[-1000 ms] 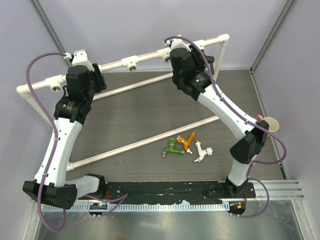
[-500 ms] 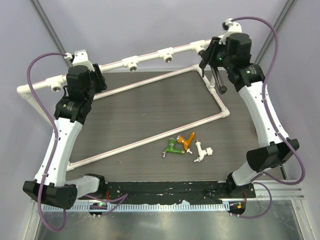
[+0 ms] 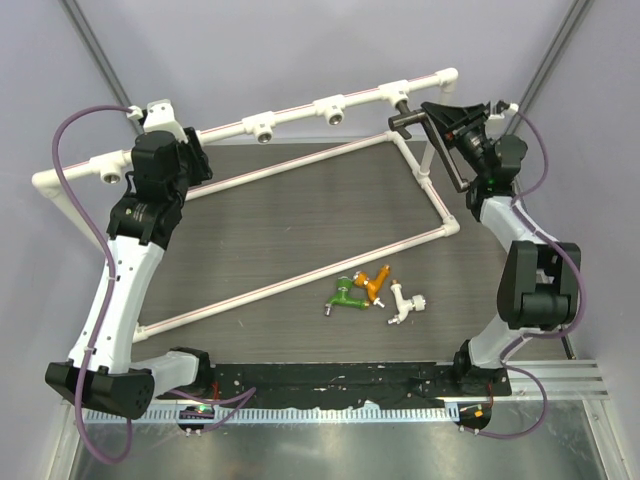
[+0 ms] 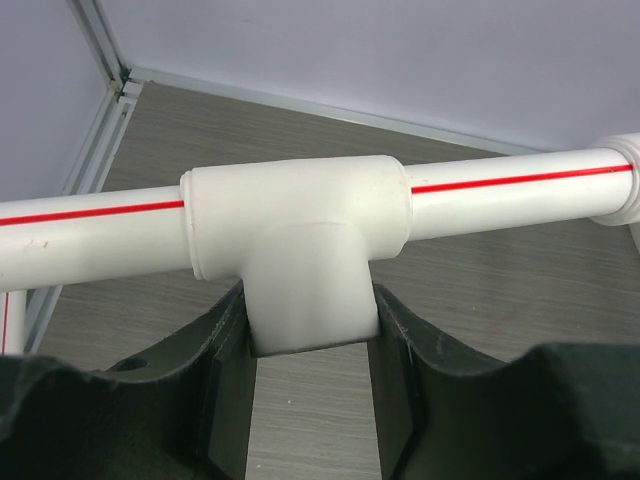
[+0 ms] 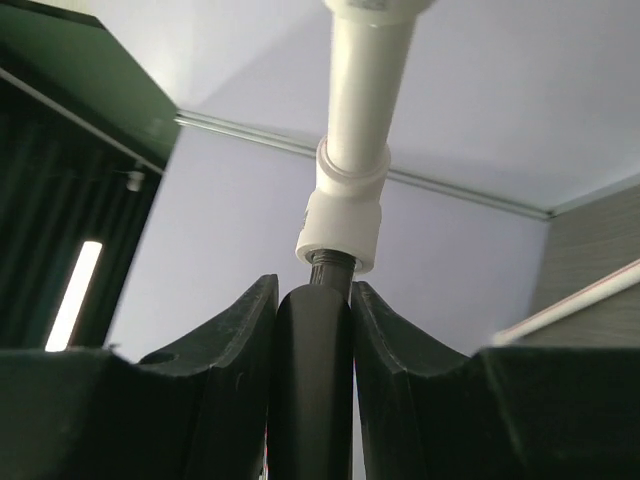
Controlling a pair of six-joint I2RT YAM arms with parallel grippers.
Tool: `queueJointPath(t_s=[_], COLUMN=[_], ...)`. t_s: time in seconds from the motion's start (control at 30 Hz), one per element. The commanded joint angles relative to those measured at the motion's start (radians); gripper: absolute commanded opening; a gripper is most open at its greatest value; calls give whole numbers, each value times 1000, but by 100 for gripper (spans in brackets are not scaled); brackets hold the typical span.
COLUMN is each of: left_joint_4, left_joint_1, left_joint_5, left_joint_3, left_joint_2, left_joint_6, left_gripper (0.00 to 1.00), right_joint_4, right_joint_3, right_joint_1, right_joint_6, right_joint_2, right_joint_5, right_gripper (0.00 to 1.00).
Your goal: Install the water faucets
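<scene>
My right gripper [image 3: 435, 114] is at the back right and is shut on the black faucet [image 3: 452, 160]. In the right wrist view my right gripper [image 5: 312, 300] clamps the black faucet [image 5: 312, 380], whose threaded tip meets a white socket [image 5: 342, 225] of the pipe frame. The green faucet [image 3: 345, 294], orange faucet [image 3: 377, 282] and white faucet [image 3: 404, 302] lie together on the table. My left gripper [image 3: 170, 142] is shut on a tee socket [image 4: 300, 230] of the frame's top rail, with my left gripper [image 4: 310, 325] closed round the socket's stem.
The white pipe frame [image 3: 300, 112] runs along the back, with floor pipes [image 3: 290, 283] crossing the dark table. Grey walls close in on three sides. A black strip [image 3: 330, 378] and a metal ledge lie at the near edge.
My right arm has swung round near the rail's right end, still holding the black faucet, and has turned so the faucet's tip meets a socket. My left arm has not moved.
</scene>
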Motion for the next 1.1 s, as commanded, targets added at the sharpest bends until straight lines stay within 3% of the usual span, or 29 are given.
queueJointPath(t_s=[0.0, 0.13, 0.27, 0.47, 0.67, 0.7, 0.77, 0.9, 1.03, 1.07], left_joint_4=[29, 28, 28, 28, 29, 29, 29, 29, 29, 31], left_joint_1=[38, 38, 38, 39, 38, 38, 38, 41, 41, 42], left_joint_5=[-108, -111, -111, -111, -108, -108, -108, -102, -102, -103], left_joint_3=[19, 19, 19, 19, 19, 19, 19, 19, 19, 19], left_joint_2=[-36, -36, -35, -35, -38, -41, -41, -36, -39, -39], left_joint_6=[5, 5, 5, 6, 6, 6, 6, 3, 3, 3], left_gripper=[0, 0, 0, 0, 0, 0, 0, 0, 0, 0], right_joint_4=[463, 476, 437, 188, -159, -287, -515, -731, -949, -999], right_joint_3=[-66, -81, -94, -108, -72, -45, 0, 115, 254, 296], right_joint_1=[11, 11, 4, -25, -72, -75, -75, -63, 36, 117], right_joint_6=[414, 431, 364, 146, -176, -230, -452, -731, -1102, -1161], right_joint_2=[80, 83, 60, -72, -208, -228, -286, -377, -403, -403], right_joint_5=[43, 52, 43, 32, 65, 80, 158, 318, 492, 564], right_gripper=[1, 7, 49, 76, 88, 89, 90, 91, 91, 91])
